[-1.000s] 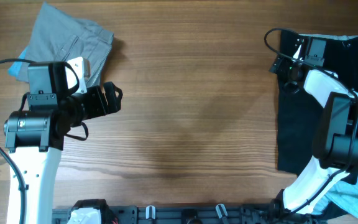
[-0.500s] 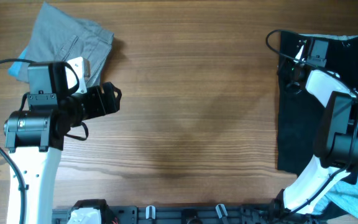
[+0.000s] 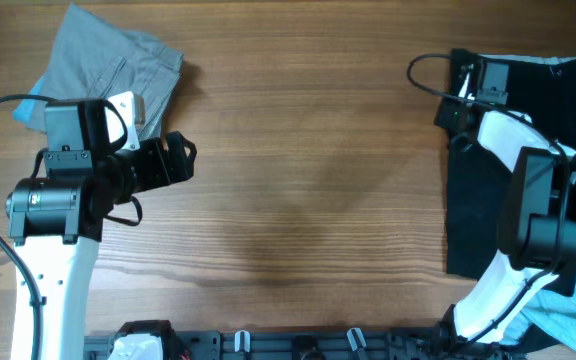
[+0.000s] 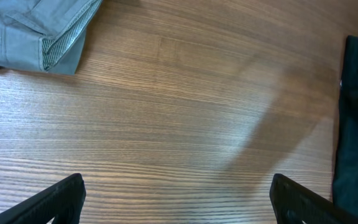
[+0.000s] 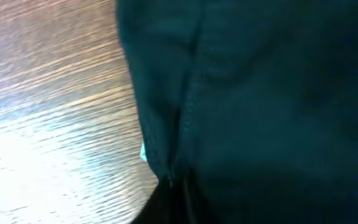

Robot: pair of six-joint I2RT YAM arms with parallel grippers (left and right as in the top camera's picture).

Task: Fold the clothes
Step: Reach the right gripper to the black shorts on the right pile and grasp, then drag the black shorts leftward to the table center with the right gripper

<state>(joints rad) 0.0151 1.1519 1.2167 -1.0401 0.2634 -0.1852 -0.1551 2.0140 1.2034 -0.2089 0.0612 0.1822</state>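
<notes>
From above, my left pincer (image 3: 182, 158) hangs over the left side of the brown wooden bench (image 3: 318, 200), just on the near side of the grey folded cloth garment (image 3: 118, 60), which lies at the far left corner. The dark flat-spread cloth garment (image 3: 476, 215) lies along the right edge. My right pincer (image 3: 452, 118) sits at that garment's far left corner, right on its edge. A pale blue crumpled cloth (image 3: 570, 322) shows at the near right corner, partly under my right arm.

In my left wrist view, my two fingers (image 4: 58, 198) stand wide apart with only bare wood between them, holding nothing. The grey garment's folded hem is at the upper left, and the dark garment's edge is at the right.

My right wrist view is blurred and almost filled by dark fabric with a seam, wood to the left. This pincer is almost shut, pinching the cloth.
</notes>
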